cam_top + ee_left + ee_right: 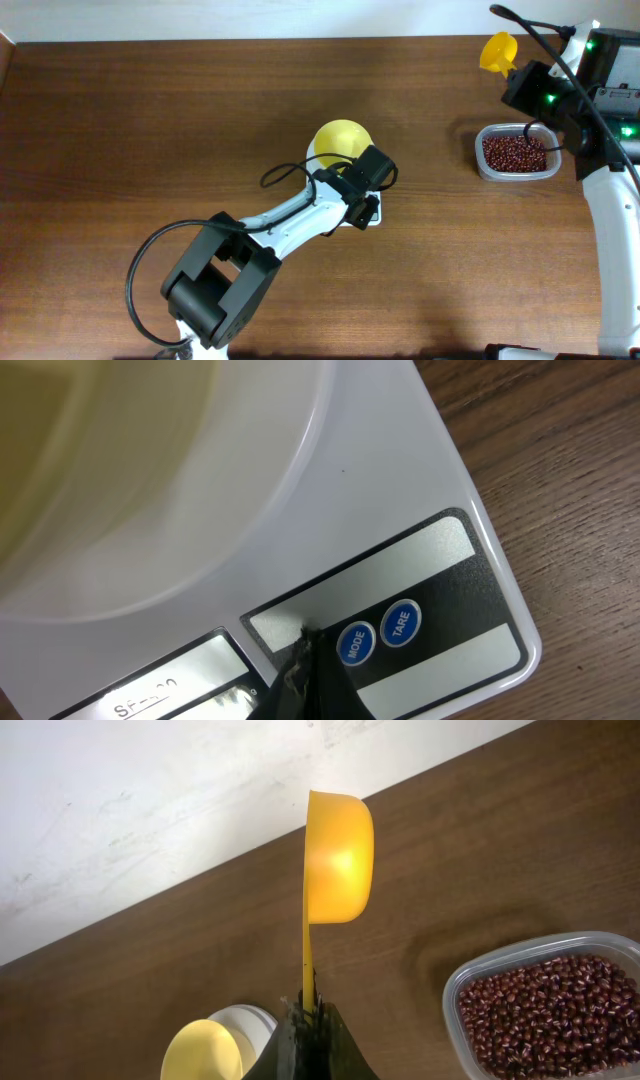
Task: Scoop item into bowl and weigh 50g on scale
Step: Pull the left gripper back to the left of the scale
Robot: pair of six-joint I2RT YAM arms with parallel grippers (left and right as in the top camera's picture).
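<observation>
The pale yellow bowl [338, 142] stands on the white scale [373, 214], which my left arm mostly covers. My left gripper [360, 203] is shut, and its tip [303, 642] rests on the scale's [400, 470] front panel just left of the blue MODE button [356, 644]. The bowl's side and the scale's round white plate fill the upper left of the left wrist view. At the far right, my right gripper [308, 1012] is shut on the handle of a bright yellow scoop [338, 860] held up in the air, its cup empty. The reddish-brown beans [515, 152] lie in a clear container [452, 995].
A blue TARE button [400, 623] sits right of MODE, and the grey display [150, 680] lies to the left. The bean container [482, 160] stands near the table's right side, under the right arm. A pale wall borders the table's far edge.
</observation>
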